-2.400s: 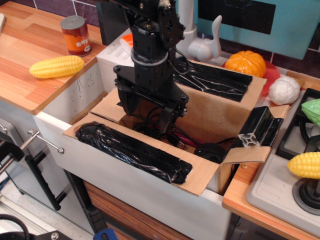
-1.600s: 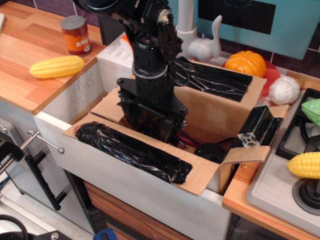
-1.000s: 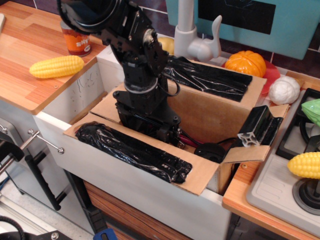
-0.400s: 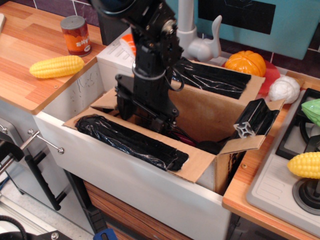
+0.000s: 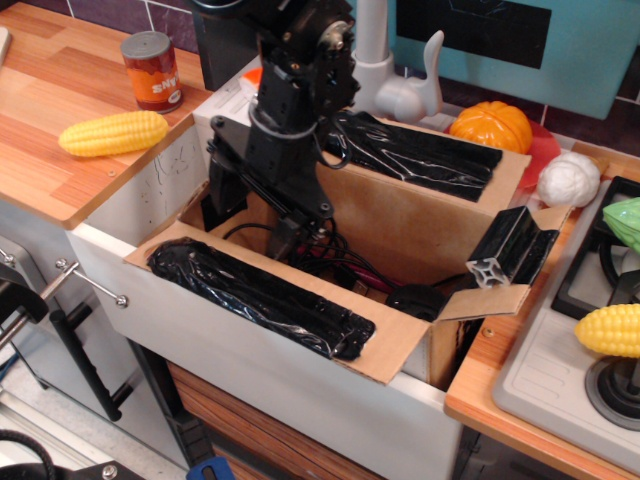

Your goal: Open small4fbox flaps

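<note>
The brown small4fbox [image 5: 415,225] sits in the white sink [image 5: 150,200]. Its near long flap [image 5: 385,345] lies folded outward over the sink's front rim, with a crinkled black plastic strip on it. The far long flap [image 5: 515,170] stands open at the back with its own black strip. The right short flap [image 5: 480,300] is tilted up and carries the black metal bar [image 5: 510,250]. The left short flap [image 5: 192,212] is mostly hidden behind my arm. My gripper [image 5: 252,215] is at the box's left end, its fingers [image 5: 220,185] spread apart. I cannot tell whether they touch the left flap.
Black and red cables and a round black object [image 5: 415,298] lie inside the box. A yellow corn cob [image 5: 112,132] and a red can [image 5: 152,70] are on the left counter. A faucet [image 5: 385,60], a pumpkin [image 5: 490,125], a white bulb [image 5: 568,180] and a second corn cob [image 5: 610,330] are behind and to the right.
My gripper has moved left from the box's middle to its left end. The box shifted a little. The right flap with the bar tilted upward.
</note>
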Motion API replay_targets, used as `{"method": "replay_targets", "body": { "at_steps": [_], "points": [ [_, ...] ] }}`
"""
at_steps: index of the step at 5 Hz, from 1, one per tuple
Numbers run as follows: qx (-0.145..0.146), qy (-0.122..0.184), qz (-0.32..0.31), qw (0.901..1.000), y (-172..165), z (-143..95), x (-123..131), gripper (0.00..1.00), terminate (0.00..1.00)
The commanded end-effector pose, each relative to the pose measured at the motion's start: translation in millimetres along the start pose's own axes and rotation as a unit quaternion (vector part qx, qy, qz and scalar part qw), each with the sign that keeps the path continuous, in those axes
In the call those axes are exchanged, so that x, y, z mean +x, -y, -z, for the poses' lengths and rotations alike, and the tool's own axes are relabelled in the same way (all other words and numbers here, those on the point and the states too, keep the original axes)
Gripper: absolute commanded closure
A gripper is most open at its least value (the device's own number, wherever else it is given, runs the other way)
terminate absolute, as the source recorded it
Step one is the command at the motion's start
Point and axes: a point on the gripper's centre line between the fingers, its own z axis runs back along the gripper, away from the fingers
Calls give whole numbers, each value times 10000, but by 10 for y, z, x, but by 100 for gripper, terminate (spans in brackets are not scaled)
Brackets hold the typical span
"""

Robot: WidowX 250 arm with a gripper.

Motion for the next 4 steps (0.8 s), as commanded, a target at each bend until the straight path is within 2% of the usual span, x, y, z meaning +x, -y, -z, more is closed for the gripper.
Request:
{"method": "replay_targets", "body": {
  "at_steps": [1, 3, 4],
  "points": [
    [388, 128, 67, 9991, -429, -82, -115, 0, 0],
    [442, 348, 354, 9978, -723, 68, -51, 0, 0],
    [337, 453, 400, 9976, -796, 148, -48, 0, 0]
  ]
}}
